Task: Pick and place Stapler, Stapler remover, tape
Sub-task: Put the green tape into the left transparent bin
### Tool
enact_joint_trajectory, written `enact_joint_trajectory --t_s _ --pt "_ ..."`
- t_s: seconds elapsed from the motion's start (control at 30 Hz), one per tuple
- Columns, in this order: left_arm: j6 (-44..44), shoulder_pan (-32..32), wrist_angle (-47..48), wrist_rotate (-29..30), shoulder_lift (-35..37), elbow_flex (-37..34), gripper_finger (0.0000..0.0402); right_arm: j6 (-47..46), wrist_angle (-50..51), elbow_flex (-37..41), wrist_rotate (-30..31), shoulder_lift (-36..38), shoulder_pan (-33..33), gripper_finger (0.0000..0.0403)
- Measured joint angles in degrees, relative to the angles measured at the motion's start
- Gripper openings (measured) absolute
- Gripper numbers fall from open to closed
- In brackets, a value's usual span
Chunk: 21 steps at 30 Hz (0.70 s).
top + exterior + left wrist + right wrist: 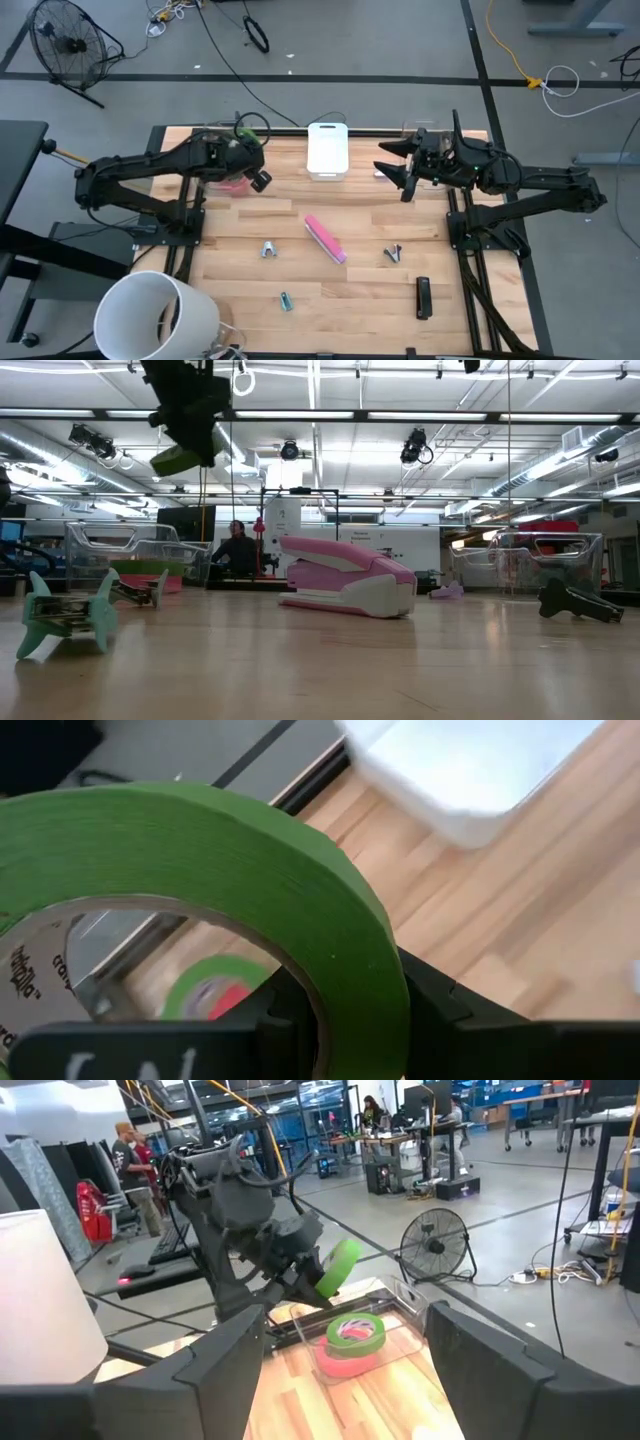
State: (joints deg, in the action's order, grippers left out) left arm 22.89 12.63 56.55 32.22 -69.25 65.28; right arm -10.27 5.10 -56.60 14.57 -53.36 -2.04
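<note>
My left gripper (240, 145) is shut on a green tape ring (250, 870) and holds it in the air above a clear bin (385, 1355) at the table's far left. A second green ring lies on a red-pink ring (352, 1335) in that bin. My right gripper (392, 162) is open and empty at the far right, beside the white box. A pink stapler (325, 238) lies at mid-table, a black stapler (423, 297) near right, and staple removers (268, 249) (286, 300) (393, 254) lie around them. My left gripper holds the green ring by its wall (370, 1020), one finger (270, 1015) inside the open centre and one (445, 1010) outside. The ring is lifted clear, tilted on edge, above the bin, as the right wrist view (340, 1268) shows.
A white box (327, 150) stands at the far middle. A second clear bin (545, 555) stands at the far right. A white cylinder (150, 320) stands at the near left corner. People stand in the room beyond the table.
</note>
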Motion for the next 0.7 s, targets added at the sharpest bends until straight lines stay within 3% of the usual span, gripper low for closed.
enact_joint_trajectory --t_s 0.27,0.7 --pt "1.6 4.2 9.7 1.7 -0.1 0.0 0.0100 -1.3 1.8 0.0 0.0 0.0 0.0 0.0276" --pt "3.5 8.9 13.2 3.8 -0.1 -0.1 0.0100 -1.3 2.3 0.0 0.0 0.0 0.0 0.0276"
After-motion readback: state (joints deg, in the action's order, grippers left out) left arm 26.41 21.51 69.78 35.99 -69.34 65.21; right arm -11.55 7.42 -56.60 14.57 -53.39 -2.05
